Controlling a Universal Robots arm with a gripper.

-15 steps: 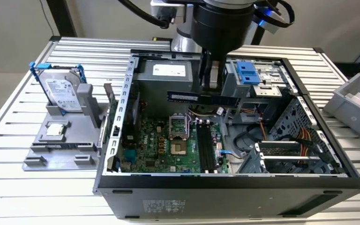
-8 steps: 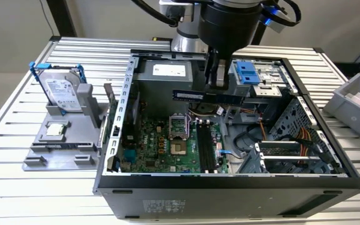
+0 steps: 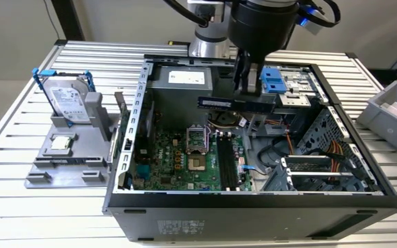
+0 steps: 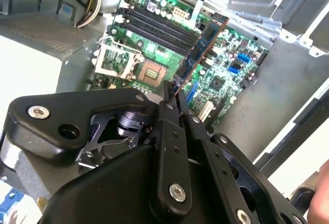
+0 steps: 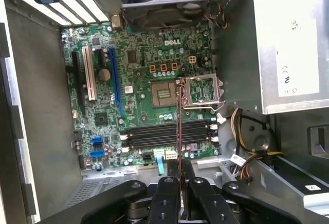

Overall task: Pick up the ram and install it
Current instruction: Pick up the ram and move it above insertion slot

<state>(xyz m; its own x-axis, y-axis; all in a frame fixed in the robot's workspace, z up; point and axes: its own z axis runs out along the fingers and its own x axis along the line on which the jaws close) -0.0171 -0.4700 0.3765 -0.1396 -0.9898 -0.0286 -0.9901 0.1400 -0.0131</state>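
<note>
Gripper (image 3: 248,93) clenched on the ram (image 3: 219,103) in the exterior view. The stick hangs edge-down above the memory slots (image 3: 226,161), well clear of them. Its long axis runs crosswise to the slots, roughly at right angles, so it's not lined up.

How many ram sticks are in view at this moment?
1: the long dark blue-black ram stick, clamped in the fingers above the open grey computer case; others may be hidden.
</note>
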